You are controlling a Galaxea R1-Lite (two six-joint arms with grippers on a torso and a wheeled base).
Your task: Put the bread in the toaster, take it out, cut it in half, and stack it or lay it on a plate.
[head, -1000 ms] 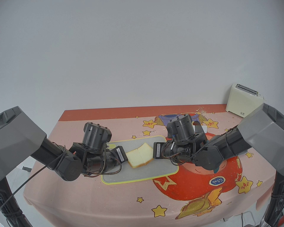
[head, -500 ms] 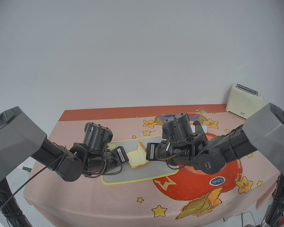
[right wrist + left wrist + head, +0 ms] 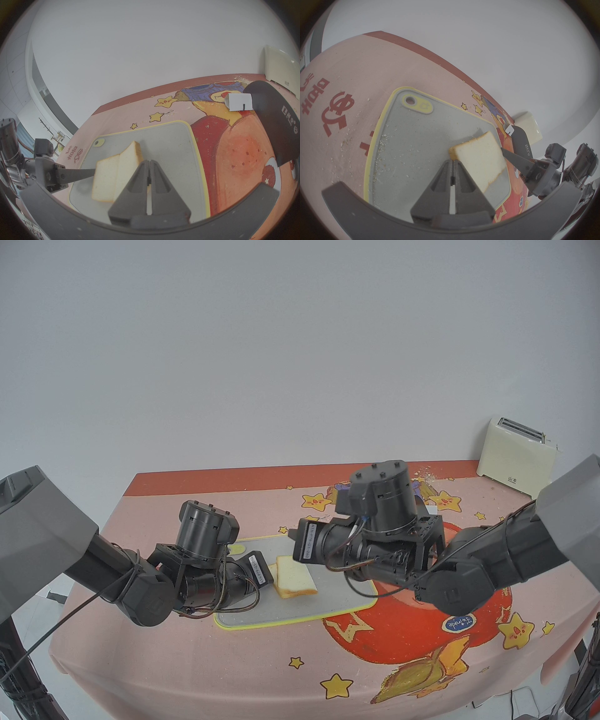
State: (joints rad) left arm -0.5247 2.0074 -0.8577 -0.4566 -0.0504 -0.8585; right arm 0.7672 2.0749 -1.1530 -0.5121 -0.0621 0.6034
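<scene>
The bread is in two on the cutting board (image 3: 340, 597). The lower half (image 3: 104, 179) lies toward the robot's left, and the other half (image 3: 129, 165) already lies on top of it. The right gripper (image 3: 148, 162) is up above the board, clear of the stacked halves, its fingers (image 3: 137, 182) pressed together with only a slit between them. They are off the slice. Opposite, the left gripper (image 3: 453, 162) also has its fingers closed, and its tip looks to be touching the lower half's outer edge, as if bracing it. The tip-over looks like the right arm's job, and it is done: the upper half has already dropped onto its partner. The toaster (image 3: 515, 455) stands well apart at the far right corner, with a small dark mark on its front. As for writing, the tablecloth (image 3: 187, 640) carries red lettering (image 3: 329, 104) near the board and an oval badge (image 3: 459, 622). The black blade (image 3: 272, 122) lying on the cloth has white print. None of it matters to this step.
</scene>
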